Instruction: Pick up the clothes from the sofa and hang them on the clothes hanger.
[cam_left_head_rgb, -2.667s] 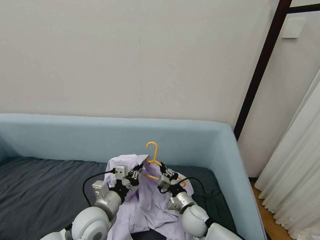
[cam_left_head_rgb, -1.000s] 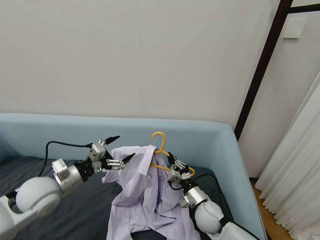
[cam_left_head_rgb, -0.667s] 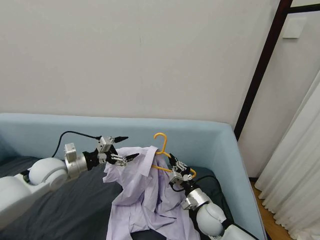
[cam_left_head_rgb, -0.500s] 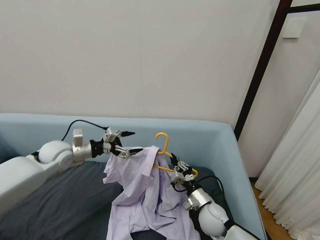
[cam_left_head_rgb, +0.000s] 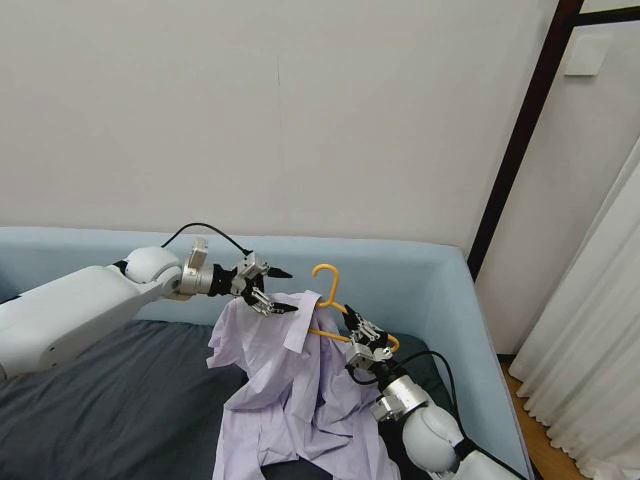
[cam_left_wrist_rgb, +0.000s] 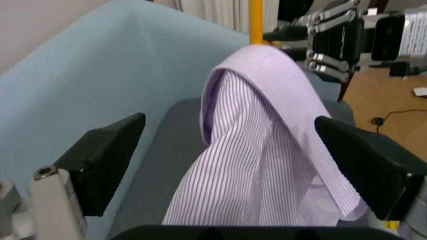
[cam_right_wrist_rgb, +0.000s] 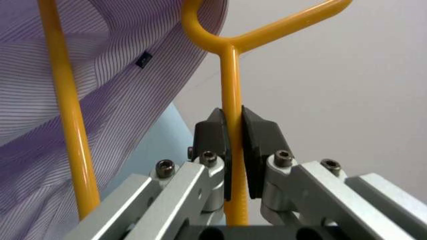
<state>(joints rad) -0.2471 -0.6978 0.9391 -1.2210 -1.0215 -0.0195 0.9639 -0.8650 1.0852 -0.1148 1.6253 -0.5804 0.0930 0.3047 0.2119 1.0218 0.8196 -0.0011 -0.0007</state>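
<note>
In the head view a yellow hanger (cam_left_head_rgb: 333, 280) is held up over the sofa (cam_left_head_rgb: 425, 290), near the picture's center, with its hook pointing to 12 o'clock. A pale purple striped shirt (cam_left_head_rgb: 290, 390) is draped over it. The collar is bunched at the base of the hook and the rest hangs toward 6 o'clock, with the lower folds lying on the dark grey seat cushion (cam_left_head_rgb: 100, 400).

The right gripper (cam_left_head_rgb: 368, 345) is at about 4 o'clock from the hook, low in front of the sofa's right end. Its 2 black pads (cam_right_wrist_rgb: 215, 142) are pressed together on the hanger's thin yellow rod, 1 on each side. In the right wrist view the striped cloth hangs behind the hanger's other bar, beside the pads.

The left arm reaches in from 9 o'clock along the sofa back. The left gripper (cam_left_head_rgb: 280, 290) is at about 9 o'clock from the hook, right by the shirt's shoulder. Its fingers are spread wide apart and hold nothing. In the left wrist view the 2 pads (cam_left_wrist_rgb: 107, 150) stand on either side of the draped shoulder, and the cloth hangs in the gap without meeting either one. From the head view I cannot tell whether the lower finger brushes the cloth.

At 3 o'clock from the sofa are a dark door frame (cam_left_head_rgb: 515, 160) and a white curtain (cam_left_head_rgb: 600, 350).
</note>
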